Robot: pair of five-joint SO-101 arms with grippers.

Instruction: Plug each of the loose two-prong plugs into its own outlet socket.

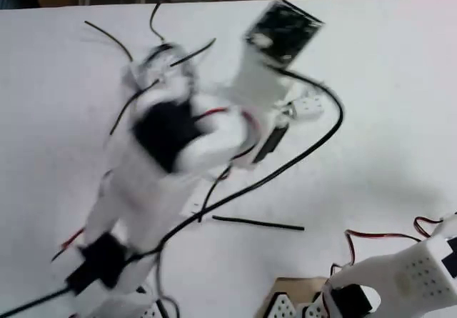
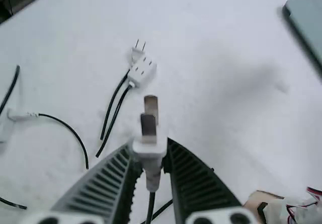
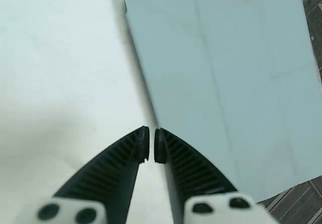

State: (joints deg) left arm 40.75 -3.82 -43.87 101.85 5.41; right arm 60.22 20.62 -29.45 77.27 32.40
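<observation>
— Where's the plug (image 2: 149, 133)?
— Clamped by its white body in the left pincer (image 2: 147, 148), prongs forward, above the tabletop (image 2: 226, 58), socket (image 2: 142, 72) ahead. Light, rigid, likely slick; its cord (image 2: 150, 209) will tug, so holding the body behind the prongs looks right
— Right pincer (image 3: 151, 144)?
— Closed on nothing. No readable writing anywhere

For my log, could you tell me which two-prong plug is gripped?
The white plug clamped in the left gripper; the other plug lies on the table by a socket.
</observation>
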